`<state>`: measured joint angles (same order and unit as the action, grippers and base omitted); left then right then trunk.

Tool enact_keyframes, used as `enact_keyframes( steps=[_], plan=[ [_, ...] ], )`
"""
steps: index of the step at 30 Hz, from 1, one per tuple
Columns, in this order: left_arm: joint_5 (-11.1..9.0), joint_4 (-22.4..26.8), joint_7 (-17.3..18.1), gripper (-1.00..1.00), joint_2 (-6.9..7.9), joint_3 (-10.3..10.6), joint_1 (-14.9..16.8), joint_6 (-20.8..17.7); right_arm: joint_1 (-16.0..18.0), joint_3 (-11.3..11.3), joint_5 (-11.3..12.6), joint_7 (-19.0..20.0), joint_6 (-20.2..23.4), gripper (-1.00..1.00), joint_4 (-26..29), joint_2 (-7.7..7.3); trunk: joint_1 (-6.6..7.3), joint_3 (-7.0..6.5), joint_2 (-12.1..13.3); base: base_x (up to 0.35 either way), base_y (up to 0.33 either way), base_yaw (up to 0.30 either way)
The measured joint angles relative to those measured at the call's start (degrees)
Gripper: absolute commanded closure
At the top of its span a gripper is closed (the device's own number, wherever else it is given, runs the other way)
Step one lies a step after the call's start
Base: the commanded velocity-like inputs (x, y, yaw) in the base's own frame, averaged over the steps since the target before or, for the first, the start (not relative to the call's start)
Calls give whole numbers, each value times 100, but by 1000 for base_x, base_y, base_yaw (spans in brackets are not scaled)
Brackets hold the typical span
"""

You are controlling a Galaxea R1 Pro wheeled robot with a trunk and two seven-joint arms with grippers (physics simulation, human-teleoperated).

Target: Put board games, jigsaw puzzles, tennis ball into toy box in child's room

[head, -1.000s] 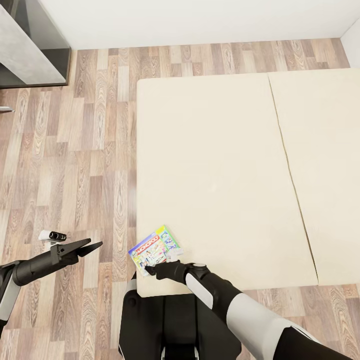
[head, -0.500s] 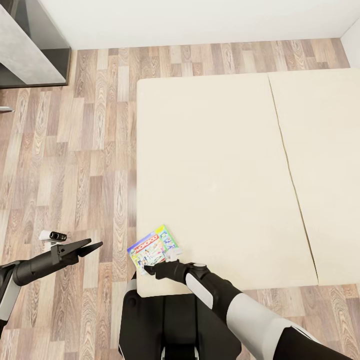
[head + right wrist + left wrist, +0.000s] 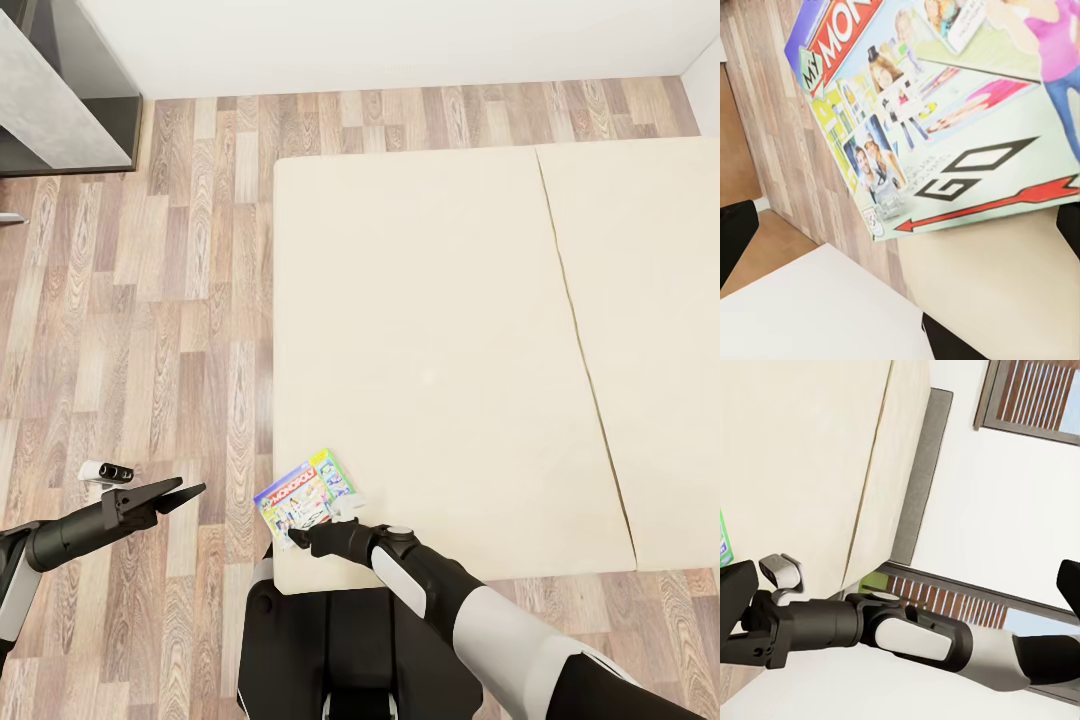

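**Right pincer at the Monopoly box, near corner of the bed**

Right pincer [image 3: 298, 541] reaching left over the near-left corner of the bed [image 3: 450, 330], tip at the near edge of the Monopoly board game [image 3: 306, 498]; whether clenched on the box or merely touching it, cannot tell. Box lying flat on the beige mattress, its left corner sticking out past the bed's left edge, red banner toward the far-left. Close up from the right wrist: box lid [image 3: 937, 112] above the mattress, wood-plank floor [image 3: 772, 142] beside it. Left pincer [image 3: 180, 494] released, fingers spread, empty, hanging over the floor [image 3: 150, 330] left of the bed, well apart from the box.
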<state>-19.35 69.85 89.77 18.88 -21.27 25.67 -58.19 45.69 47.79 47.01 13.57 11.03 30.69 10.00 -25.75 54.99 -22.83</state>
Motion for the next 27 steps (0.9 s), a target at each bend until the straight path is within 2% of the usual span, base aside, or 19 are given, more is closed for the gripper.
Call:
enact_keyframes(
  steps=[12,18,27],
  plan=[
    [-3,0,0,-100,0,0,0,0,-3,4,-1,0,-18,-100,8,0,0,0,0,0,0,0],
    [-3,0,0,-100,0,0,0,0,-1,13,-10,9,-232,-100,9,0,0,0,0,0,0,0],
    [0,0,0,-100,0,0,0,0,-3,16,-14,16,-286,-100,8,0,0,0,0,0,0,0]
  ],
)
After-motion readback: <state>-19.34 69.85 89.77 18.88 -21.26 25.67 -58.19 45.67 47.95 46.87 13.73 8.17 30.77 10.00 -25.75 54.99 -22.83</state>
